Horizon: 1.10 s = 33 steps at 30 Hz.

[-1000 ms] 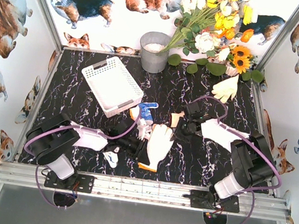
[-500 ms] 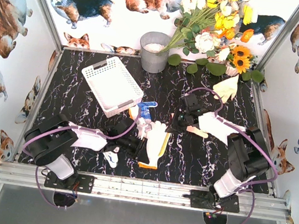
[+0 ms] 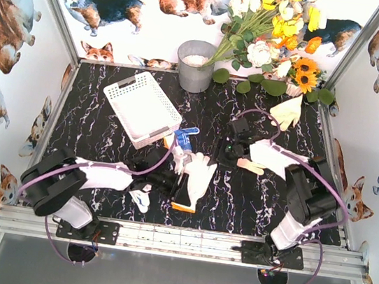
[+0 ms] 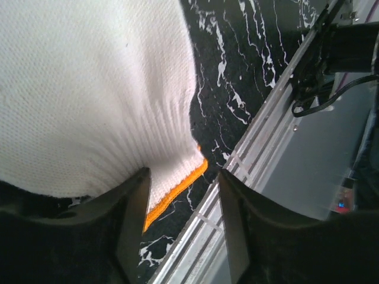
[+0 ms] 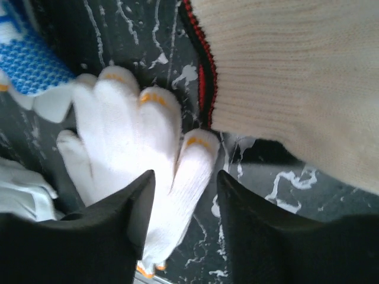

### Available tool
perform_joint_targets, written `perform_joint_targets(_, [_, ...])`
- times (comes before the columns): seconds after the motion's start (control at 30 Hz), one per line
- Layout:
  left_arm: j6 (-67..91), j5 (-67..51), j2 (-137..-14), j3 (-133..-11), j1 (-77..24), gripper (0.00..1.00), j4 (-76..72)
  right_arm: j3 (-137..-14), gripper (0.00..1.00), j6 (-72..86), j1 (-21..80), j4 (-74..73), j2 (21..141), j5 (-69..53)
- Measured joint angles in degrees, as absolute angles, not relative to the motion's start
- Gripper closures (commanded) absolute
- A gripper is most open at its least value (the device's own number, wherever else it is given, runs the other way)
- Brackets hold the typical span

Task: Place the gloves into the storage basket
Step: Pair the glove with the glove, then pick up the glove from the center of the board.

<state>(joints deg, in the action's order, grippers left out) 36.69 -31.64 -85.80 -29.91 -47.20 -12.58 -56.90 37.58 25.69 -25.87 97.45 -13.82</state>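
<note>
A white knit glove with an orange cuff (image 3: 196,178) lies at the table's middle. My left gripper (image 3: 172,182) is open at its left side; in the left wrist view (image 4: 183,177) the glove (image 4: 89,89) fills the upper left of the frame and its orange cuff edge (image 4: 177,186) lies against the left finger. My right gripper (image 3: 226,151) is open just right of the glove's fingertips; one white glove finger (image 5: 189,171) lies between its jaws (image 5: 185,177). A blue-and-white glove (image 3: 186,139) (image 5: 26,65) lies near the white lattice storage basket (image 3: 141,107). A beige glove (image 3: 250,166) (image 5: 296,77) lies under the right arm.
A cream glove (image 3: 287,112) lies at the far right by the flowers (image 3: 276,27). A small white glove (image 3: 142,199) lies near the left arm. A grey metal bucket (image 3: 195,65) stands behind the basket. The aluminium front rail (image 4: 237,195) runs close below the left gripper.
The right gripper moved away from me and a little left. The left gripper stayed about where it was. The white glove shifted slightly left and looks narrower.
</note>
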Motion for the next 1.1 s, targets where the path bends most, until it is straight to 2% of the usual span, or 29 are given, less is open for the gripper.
perform_joint_targets(0.07, [36.23,-29.52,-83.96,-31.51,-47.31,0.4,-9.21,-57.01,0.31,36.58,25.54,-26.61,95.55,-13.87])
perform_joint_targets(0.17, [36.03,-25.43,-79.68,-34.22,-47.35,0.35,-4.6,-58.02,0.28,35.33,25.41,-29.34,90.91,-14.09])
perform_joint_targets(0.4, [36.1,-15.57,-72.05,-40.71,-47.31,0.52,4.21,-57.3,0.29,35.79,25.36,-32.23,76.58,-16.95])
perform_joint_targets(0.63, [38.52,-14.22,-76.16,-39.48,-47.16,0.66,5.74,-41.17,0.28,46.15,27.64,-26.63,67.31,-22.17])
perform_joint_targets(0.87, [39.81,-16.12,-79.99,-36.99,-46.57,0.7,4.67,-32.32,0.29,55.27,34.76,-23.14,63.99,-21.32])
perform_joint_targets(1.1, [39.53,-17.56,-81.78,-35.59,-45.32,0.78,2.09,-28.53,0.32,60.23,36.64,-17.41,61.69,-19.35])
